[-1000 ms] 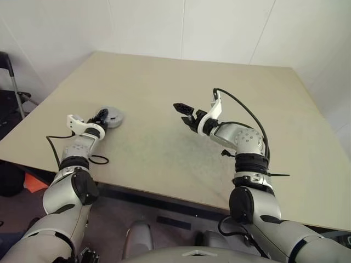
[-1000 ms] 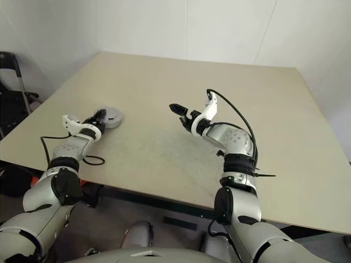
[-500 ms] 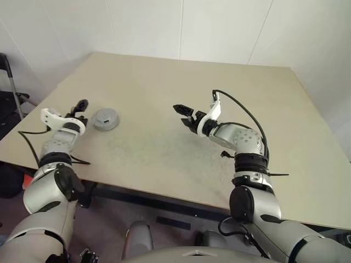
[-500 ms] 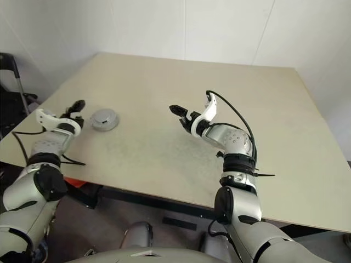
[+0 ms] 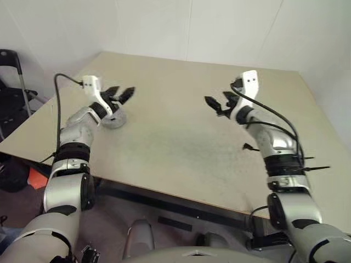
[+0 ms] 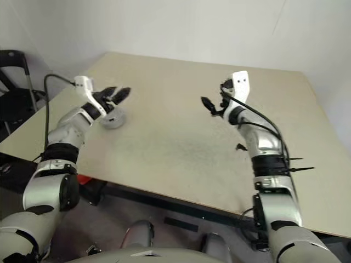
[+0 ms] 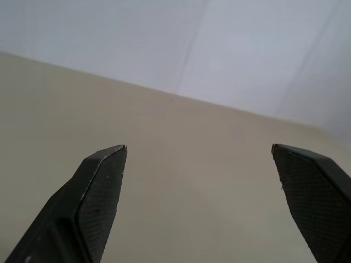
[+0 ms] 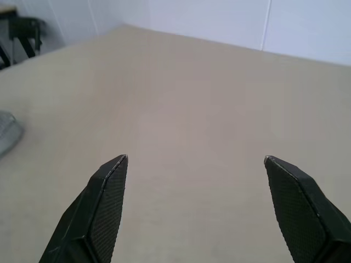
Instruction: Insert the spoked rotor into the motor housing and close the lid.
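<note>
Both grippers — left, right — spread wide, lid on table.

Both arms reach forward, raised and spread apart, wrists angled inward toward each other. The left gripper has its jaws spread wide and holds nothing. The right gripper is likewise wide and empty.

The table lies bare between the arms; the lid sits near its left edge.
</note>
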Tool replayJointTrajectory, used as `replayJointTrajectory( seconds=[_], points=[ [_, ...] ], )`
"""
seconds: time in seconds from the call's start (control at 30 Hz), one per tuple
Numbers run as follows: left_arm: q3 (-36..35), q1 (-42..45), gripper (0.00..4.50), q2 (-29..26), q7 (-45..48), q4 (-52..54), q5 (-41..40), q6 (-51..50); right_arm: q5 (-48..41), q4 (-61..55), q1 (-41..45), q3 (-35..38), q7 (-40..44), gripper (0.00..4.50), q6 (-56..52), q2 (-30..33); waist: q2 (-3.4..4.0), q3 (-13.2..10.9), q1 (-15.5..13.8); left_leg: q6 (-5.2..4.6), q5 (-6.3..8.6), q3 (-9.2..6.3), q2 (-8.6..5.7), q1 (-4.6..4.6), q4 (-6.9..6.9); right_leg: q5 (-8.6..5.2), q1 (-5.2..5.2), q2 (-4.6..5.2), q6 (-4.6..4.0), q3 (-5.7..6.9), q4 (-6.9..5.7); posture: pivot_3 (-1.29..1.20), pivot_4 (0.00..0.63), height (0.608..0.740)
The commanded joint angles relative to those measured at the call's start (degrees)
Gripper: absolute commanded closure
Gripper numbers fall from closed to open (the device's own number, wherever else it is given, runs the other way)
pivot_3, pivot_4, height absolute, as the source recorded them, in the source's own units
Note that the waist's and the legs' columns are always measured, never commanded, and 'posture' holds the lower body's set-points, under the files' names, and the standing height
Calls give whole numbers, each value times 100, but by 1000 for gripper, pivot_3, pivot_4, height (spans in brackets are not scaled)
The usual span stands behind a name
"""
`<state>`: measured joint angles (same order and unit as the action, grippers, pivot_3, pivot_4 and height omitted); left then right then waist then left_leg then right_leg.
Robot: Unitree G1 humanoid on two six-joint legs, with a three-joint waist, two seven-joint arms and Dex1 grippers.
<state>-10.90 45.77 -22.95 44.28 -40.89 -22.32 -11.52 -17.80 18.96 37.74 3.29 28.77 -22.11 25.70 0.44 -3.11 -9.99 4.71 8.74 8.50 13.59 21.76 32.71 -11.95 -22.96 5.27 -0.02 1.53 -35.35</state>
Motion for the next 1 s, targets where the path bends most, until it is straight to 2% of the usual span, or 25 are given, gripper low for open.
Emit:
replayJointTrajectory(
  seconds=[0.03, 0.13, 0.3, 0.73, 1.0],
  points=[
    [994, -431, 28, 63, 520, 969, 633, 99, 909, 175, -267, -321, 132, 0, 872, 584, 1, 1, 35, -2, 1, 1, 1, -4, 0, -1, 0, -2, -2, -1, -3, 0, 0, 740],
    [1395, -731, 28, 197, 549, 1399, 893, 223, 1310, 550, -400, -349, -92, 0, 1282, 727, 1, 1, 154, -5, 3, 2, 3, -7, 2, -4, -2, -4, -6, -2, -11, 0, 0, 740],
    [1290, -572, 28, 349, 473, 1268, 841, 222, 1247, 618, -397, -243, 20, 0, 1374, 538, 5, -6, 324, -7, 2, 3, 6, -1, 28, 3, -29, -11, -18, -12, -45, 0, 0, 740],
    [1365, -531, 28, 434, 502, 1013, 1032, 453, 1114, 559, -712, -51, 285, 0, 1250, 419, 9, -5, 276, -51, 24, 8, 3, -5, 41, 5, -5, -6, -25, -13, -29, 0, 0, 740],
    [1351, -230, 28, 740, 357, 471, 1168, 831, 995, 157, -1109, 224, 271, 0, 1048, 498, 8, -5, 268, -62, 30, 9, 2, -8, 45, 5, -3, -3, -24, -14, -31, 0, 0, 740]
  ],
)
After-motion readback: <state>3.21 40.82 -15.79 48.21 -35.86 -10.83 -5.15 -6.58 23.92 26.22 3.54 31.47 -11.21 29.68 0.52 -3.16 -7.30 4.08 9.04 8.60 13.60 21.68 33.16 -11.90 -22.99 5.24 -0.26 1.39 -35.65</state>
